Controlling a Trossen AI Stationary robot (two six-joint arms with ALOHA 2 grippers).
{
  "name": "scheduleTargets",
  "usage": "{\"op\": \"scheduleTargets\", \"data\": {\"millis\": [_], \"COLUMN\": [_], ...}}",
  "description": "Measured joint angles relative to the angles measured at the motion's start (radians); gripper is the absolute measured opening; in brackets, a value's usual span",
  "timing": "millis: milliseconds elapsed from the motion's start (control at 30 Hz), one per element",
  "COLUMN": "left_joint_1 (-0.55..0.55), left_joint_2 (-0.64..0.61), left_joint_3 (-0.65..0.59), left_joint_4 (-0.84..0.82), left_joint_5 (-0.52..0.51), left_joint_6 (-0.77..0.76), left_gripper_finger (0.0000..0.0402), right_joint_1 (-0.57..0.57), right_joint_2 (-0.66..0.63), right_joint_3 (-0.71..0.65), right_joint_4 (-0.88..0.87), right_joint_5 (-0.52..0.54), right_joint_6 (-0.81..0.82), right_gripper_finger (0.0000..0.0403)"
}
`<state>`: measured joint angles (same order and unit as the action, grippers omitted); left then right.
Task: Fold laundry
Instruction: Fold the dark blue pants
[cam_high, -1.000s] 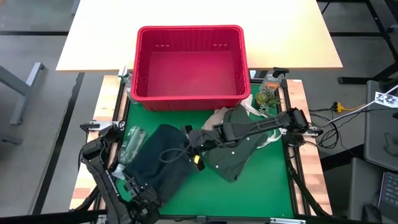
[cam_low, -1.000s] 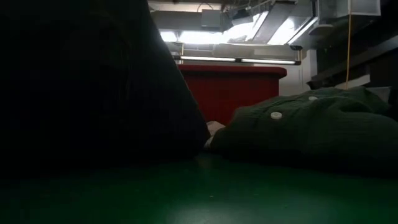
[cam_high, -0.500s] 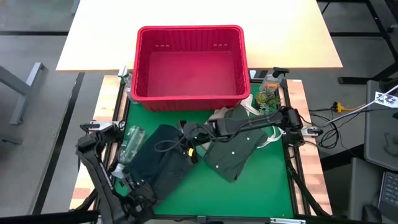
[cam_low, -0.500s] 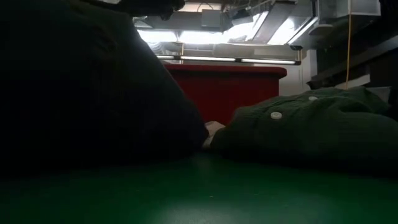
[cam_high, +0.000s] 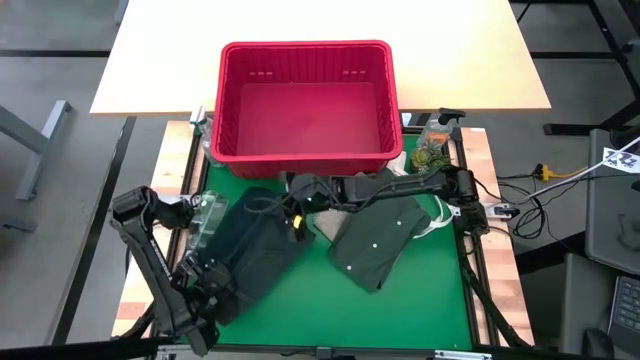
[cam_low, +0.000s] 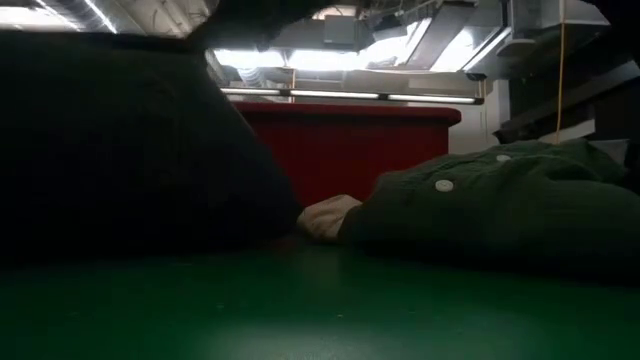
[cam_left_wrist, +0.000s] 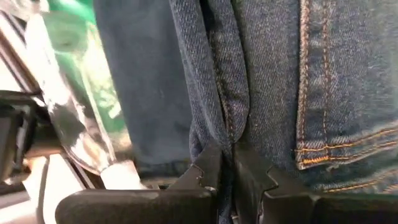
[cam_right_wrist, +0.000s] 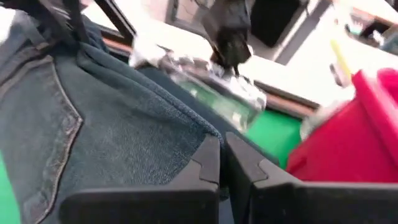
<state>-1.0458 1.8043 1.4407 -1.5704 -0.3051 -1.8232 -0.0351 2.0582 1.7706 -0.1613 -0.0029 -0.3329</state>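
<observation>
Jeans (cam_high: 250, 250), showing no readable label, are pinched by both closed pincers, left (cam_left_wrist: 227, 177) and right (cam_right_wrist: 222, 163).

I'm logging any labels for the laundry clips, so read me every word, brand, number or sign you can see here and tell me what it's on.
No text can be read in any view.
Spray bottle by the red basket: it has a label, too small to read.
White tag at the picture's right edge: dark marks, too small to read.
Jeans: only stitching shows, no brand patch.
Green shirt: plain white buttons, no lettering.
</observation>
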Motion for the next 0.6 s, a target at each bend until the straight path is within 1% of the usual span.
{"op": "scheduleTargets", "data": {"millis": [67, 167, 233, 333, 367, 433, 500, 600], "left_joint_1": [0.008, 0.017, 0.023, 0.032, 0.037, 0.045, 0.051, 0.064], "left_joint_2": [0.000, -0.001, -0.001, 0.000, -0.001, 0.000, -0.001, -0.001], "left_joint_3": [-0.044, -0.102, -0.135, -0.181, -0.196, -0.226, -0.254, -0.290], "left_joint_4": [-0.003, 0.000, -0.001, 0.001, 0.001, 0.002, 0.000, 0.006], "left_joint_5": [-0.007, 0.027, 0.027, 0.005, 0.015, 0.019, 0.032, 0.026], "left_joint_6": [0.000, -0.002, -0.007, -0.007, -0.008, -0.005, -0.008, -0.008], "left_gripper_finger": [0.0014, 0.0014, 0.0014, 0.0014, 0.0014, 0.0014, 0.0014, 0.0014], "right_joint_1": [-0.020, -0.044, -0.055, -0.078, -0.084, -0.101, -0.112, -0.125], "right_joint_2": [0.013, 0.040, 0.070, 0.101, 0.115, 0.127, 0.151, 0.161], "right_joint_3": [-0.001, -0.002, 0.000, -0.001, 0.001, -0.002, 0.001, 0.000], "right_joint_4": [-0.001, 0.039, 0.108, 0.151, 0.186, 0.180, 0.228, 0.228], "right_joint_5": [-0.005, -0.012, -0.017, -0.015, -0.007, -0.003, -0.003, -0.006], "right_joint_6": [0.012, 0.012, 0.012, 0.009, 0.007, 0.007, 0.005, -0.010], "right_gripper_finger": [0.0008, 0.0011, 0.0009, 0.0006, 0.0007, 0.0010, 0.0014, 0.0015]}}
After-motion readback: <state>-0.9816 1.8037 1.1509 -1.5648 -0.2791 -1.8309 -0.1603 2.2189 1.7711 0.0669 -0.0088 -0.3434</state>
